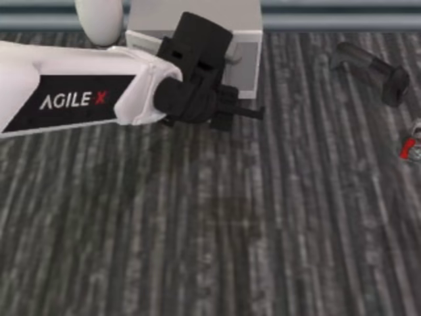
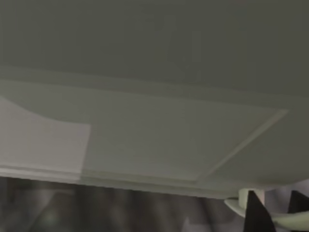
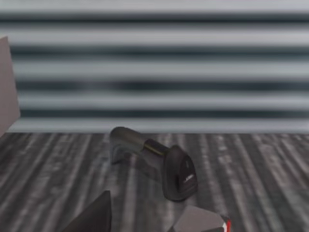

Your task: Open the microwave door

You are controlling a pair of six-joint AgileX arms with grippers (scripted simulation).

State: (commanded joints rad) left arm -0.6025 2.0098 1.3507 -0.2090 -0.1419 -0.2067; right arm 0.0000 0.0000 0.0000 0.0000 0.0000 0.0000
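Observation:
The light grey microwave (image 1: 154,13) stands at the back of the table, left of centre. My left arm reaches across its front, and the left gripper (image 1: 253,113) lies low by the front's right part. The microwave door (image 2: 145,135) fills the left wrist view as a pale framed panel. At its edge sits a pale curved handle (image 2: 289,221). The left gripper (image 2: 275,205) is open at this handle, one dark fingertip (image 2: 256,215) in front of the handle's post. My right gripper (image 1: 409,148) is out of the top view, open and holding nothing.
A dark handheld scanner (image 1: 368,66) (image 3: 164,164) lies on the striped table at the back right. A white rounded body (image 1: 99,20) stands just left of the microwave. A slatted wall (image 3: 154,72) runs behind the table.

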